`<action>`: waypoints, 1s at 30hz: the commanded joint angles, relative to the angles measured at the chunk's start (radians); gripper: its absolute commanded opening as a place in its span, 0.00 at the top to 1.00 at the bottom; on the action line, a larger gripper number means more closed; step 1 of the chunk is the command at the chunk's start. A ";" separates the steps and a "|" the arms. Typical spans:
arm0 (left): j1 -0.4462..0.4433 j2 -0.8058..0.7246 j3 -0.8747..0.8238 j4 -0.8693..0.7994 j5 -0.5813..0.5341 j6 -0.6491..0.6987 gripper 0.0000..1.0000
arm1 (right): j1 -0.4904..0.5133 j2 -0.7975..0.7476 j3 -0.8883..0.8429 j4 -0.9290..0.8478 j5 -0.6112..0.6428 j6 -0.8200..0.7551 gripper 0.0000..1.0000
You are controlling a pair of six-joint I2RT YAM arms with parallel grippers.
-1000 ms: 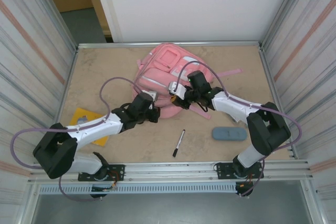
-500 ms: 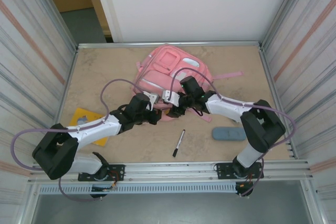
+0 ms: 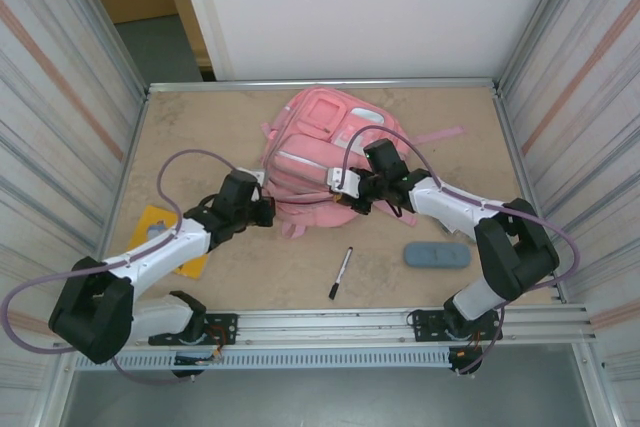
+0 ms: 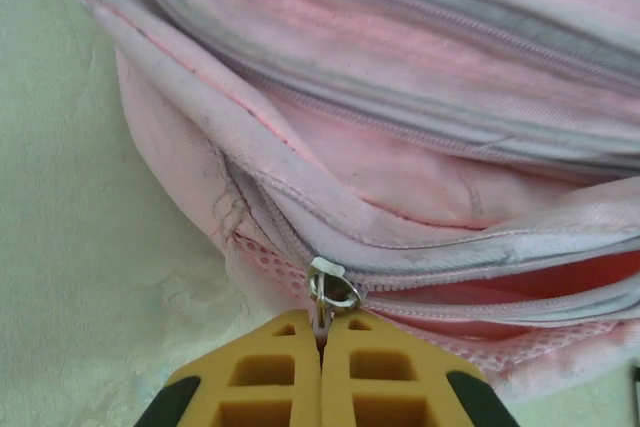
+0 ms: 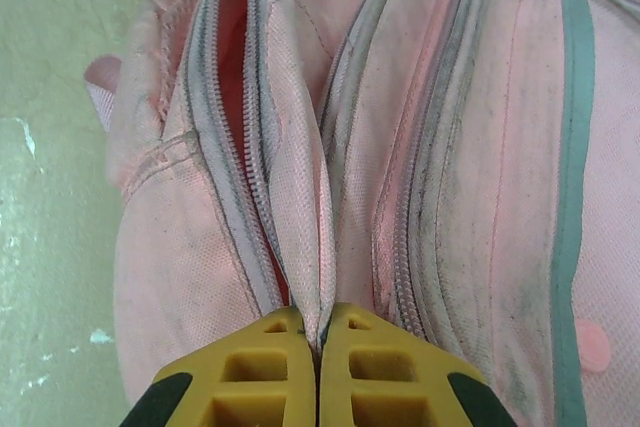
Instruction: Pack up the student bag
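Pink fabric makes up the student bag [image 3: 318,142], the largest thing on the tan table [image 3: 200,137]. It lies flat close to the middle of the table's far edge, front pockets facing up, with one pink strap [image 3: 440,137] trailing toward the right edge.

The left gripper [image 3: 266,210] meets the bag at its near-left corner. In the left wrist view its yellow fingertips [image 4: 275,367] are pressed together and pinch a small metal zip pull [image 4: 330,290] on the bag's main zip. Beyond the pull, toward the right of that view, the zip gapes and shows an orange-red lining [image 4: 560,282].

The right gripper [image 3: 338,187] meets the bag's near side, right of centre. In the right wrist view its yellow fingertips are clamped on an upright fold of pink fabric [image 5: 300,177] that stands between two zip tracks. The track on the left of that view is parted, with the same red lining inside.

Three other things lie on the table:
- A white pen with a black cap [image 3: 341,273] near the middle of the near edge.
- A grey-blue pencil case [image 3: 437,255] toward the near-right corner.
- A flat yellow pad [image 3: 160,222] by the left edge, partly under the left arm.
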 commanded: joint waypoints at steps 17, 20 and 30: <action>-0.193 -0.067 0.044 0.052 0.144 0.006 1.00 | 0.142 0.018 -0.014 0.096 -0.058 0.182 0.42; -0.190 -0.088 0.028 0.044 0.100 -0.002 1.00 | 0.144 0.008 -0.009 0.025 -0.077 0.138 0.47; -0.022 -0.187 -0.004 -0.123 -0.092 -0.035 1.00 | 0.088 -0.089 -0.063 -0.057 0.139 0.018 1.00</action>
